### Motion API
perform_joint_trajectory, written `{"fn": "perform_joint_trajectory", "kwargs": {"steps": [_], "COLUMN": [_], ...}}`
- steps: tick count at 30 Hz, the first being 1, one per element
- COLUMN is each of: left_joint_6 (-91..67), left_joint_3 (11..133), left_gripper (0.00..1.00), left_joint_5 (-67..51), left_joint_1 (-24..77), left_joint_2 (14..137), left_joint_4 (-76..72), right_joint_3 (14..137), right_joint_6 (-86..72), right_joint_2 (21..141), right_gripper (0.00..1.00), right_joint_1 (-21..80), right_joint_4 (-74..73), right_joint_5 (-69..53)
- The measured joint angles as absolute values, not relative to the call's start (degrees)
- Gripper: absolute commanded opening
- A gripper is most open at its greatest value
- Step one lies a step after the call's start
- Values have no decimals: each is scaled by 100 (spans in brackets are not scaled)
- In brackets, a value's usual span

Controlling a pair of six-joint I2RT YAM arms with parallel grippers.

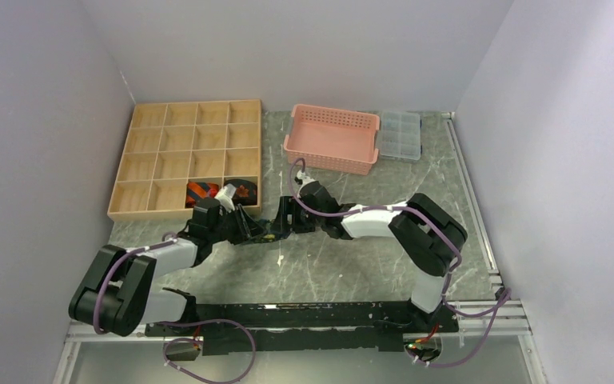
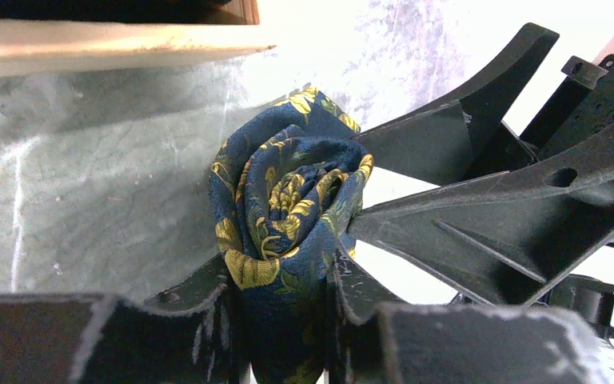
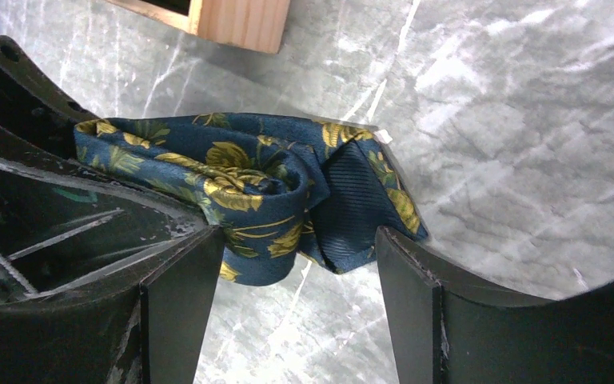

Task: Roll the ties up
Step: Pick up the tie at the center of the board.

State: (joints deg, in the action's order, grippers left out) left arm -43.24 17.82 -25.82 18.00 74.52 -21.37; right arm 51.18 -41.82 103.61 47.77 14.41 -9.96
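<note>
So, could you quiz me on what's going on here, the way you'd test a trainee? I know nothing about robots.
1. True or false: the floral tie lies flat and unrolled.
2. Where do the other two ties sit? A) pink basket B) wooden tray C) clear box
3. How many grippers pinch the floral tie?

Key: 1 false, it is coiled into a roll. 2 B, side by side in the tray's near row. 3 one: only the left gripper pinches it.
</note>
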Motion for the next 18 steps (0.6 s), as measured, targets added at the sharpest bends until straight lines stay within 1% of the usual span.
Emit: {"fn": "perform_joint_trajectory", "kwargs": {"steps": [3,10,18], "left_joint_6": [-4276,-4158,-4014], "left_joint_3": [1822,2099,2580], "left_gripper": [3,3,3], "left_joint_5": [-2567,-2449,-2191], "left_joint_1": [1811,1852,1953], "left_joint_2": [7336,7008,6613], "left_joint_4": [-1935,-1146,-19], "right_joint_3": [5100,4969,4703], "right_joint_6": [-4178,-4141,-4005], "right_joint_2": [10252,9714,8726], "right_gripper": [76,77,77], "right_joint_1": [4777,4737,4729], "right_joint_4": [1253,604,281], "right_joint_5": [-923,-642,-292]}}
